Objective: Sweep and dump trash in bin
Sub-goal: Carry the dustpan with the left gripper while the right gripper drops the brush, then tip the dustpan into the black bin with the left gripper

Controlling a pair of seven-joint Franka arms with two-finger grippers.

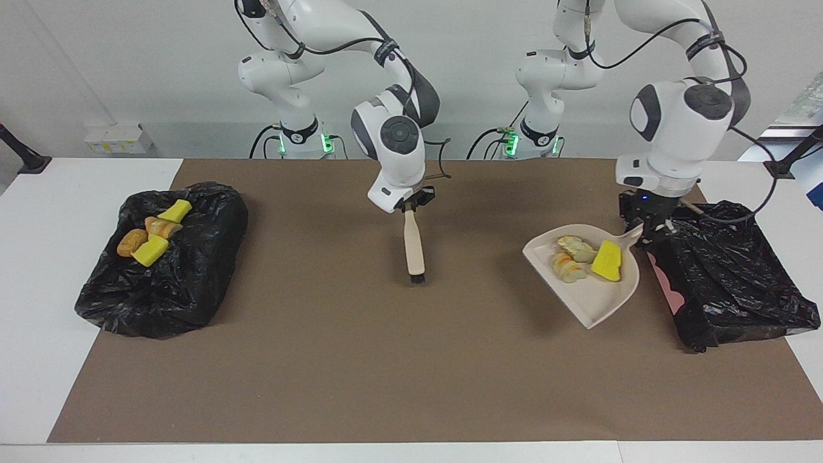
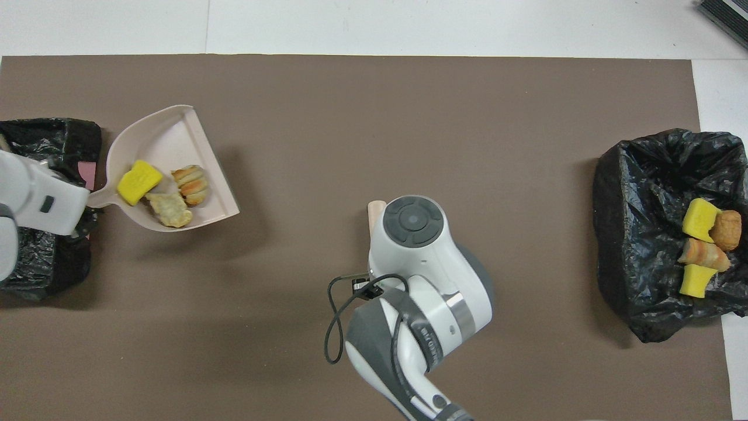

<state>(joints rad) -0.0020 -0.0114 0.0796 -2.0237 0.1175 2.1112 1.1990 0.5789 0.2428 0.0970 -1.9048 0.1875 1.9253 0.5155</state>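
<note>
My left gripper [image 1: 645, 233] is shut on the handle of the beige dustpan [image 1: 595, 302], holding it up over the mat just beside the bin [image 1: 726, 276]. That bin, lined with a black bag, stands at the left arm's end of the table. In the pan lie three pieces of trash: a yellow sponge scrap [image 1: 607, 260] and two bread-like lumps [image 1: 569, 246]. From overhead the dustpan [image 2: 169, 131] and sponge scrap [image 2: 139, 182] show beside the bin [image 2: 35, 146]. My right gripper [image 1: 410, 207] is shut on a wooden brush [image 1: 414, 247], which hangs bristles down over the mat's middle.
At the right arm's end of the table, a second black bag [image 1: 161, 283] carries several more yellow and tan pieces [image 1: 154, 235] on top. A brown mat [image 1: 386, 360] covers the table between the two bags. A small white box [image 1: 116, 138] sits by the wall.
</note>
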